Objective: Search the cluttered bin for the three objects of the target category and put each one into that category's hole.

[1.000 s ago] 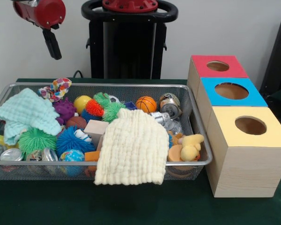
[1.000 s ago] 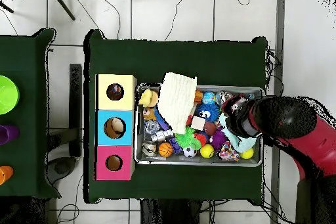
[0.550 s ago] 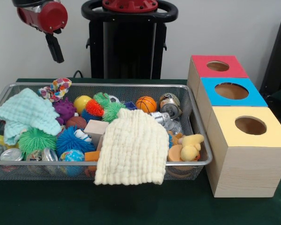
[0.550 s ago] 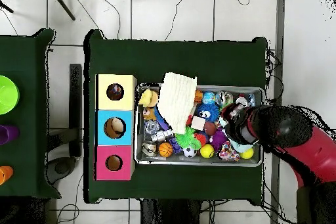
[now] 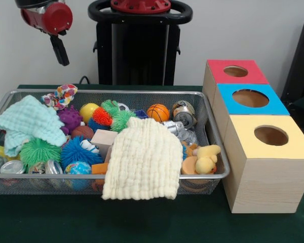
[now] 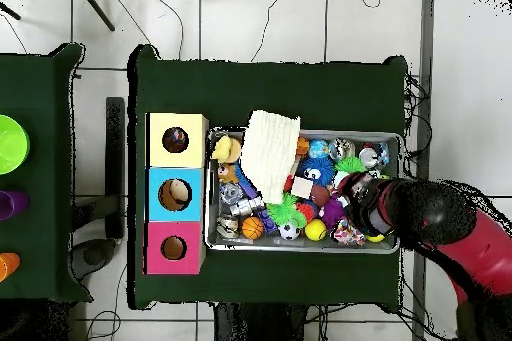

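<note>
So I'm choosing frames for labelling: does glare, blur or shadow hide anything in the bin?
Front view: even light, no glare, the wire bin reads clearly. Overhead view: the arm covers the bin's right end, and the small toys there blur together.

Lighting: even, diffuse, moderately bright, probably from overhead; no hard glare. Shadows: soft, under the mesh bin and beside the wooden boxes on the dark bench. Highlights: small glints on the metal cans. Focus: front view mildly soft throughout. Overhead view: grainier, small items in the bin hard to separate.
</note>
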You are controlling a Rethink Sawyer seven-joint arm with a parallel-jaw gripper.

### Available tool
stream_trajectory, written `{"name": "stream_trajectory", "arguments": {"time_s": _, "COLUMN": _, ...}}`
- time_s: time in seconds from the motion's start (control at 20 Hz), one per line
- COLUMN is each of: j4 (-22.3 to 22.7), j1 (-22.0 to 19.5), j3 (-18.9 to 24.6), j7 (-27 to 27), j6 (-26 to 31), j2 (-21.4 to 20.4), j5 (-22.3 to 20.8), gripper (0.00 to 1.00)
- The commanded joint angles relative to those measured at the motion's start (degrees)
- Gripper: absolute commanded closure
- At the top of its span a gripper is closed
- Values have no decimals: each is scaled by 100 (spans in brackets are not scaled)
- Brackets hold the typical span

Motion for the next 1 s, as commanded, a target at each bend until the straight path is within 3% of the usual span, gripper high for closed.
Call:
{"name": "stream_trajectory", "arguments": {"time_s": 0.05, "j4": 791, "j1": -286, "j3": 757, "j7": -1258, "j6": -415, "j2": -141, "j5": -356, "gripper": 100}}
{"name": "stream_trajectory", "arguments": {"time_s": 1.0, "j4": 743, "j1": -729, "j3": 1175, "j7": -1190, "j6": -412, "j2": 75, "j5": -847, "gripper": 100}}
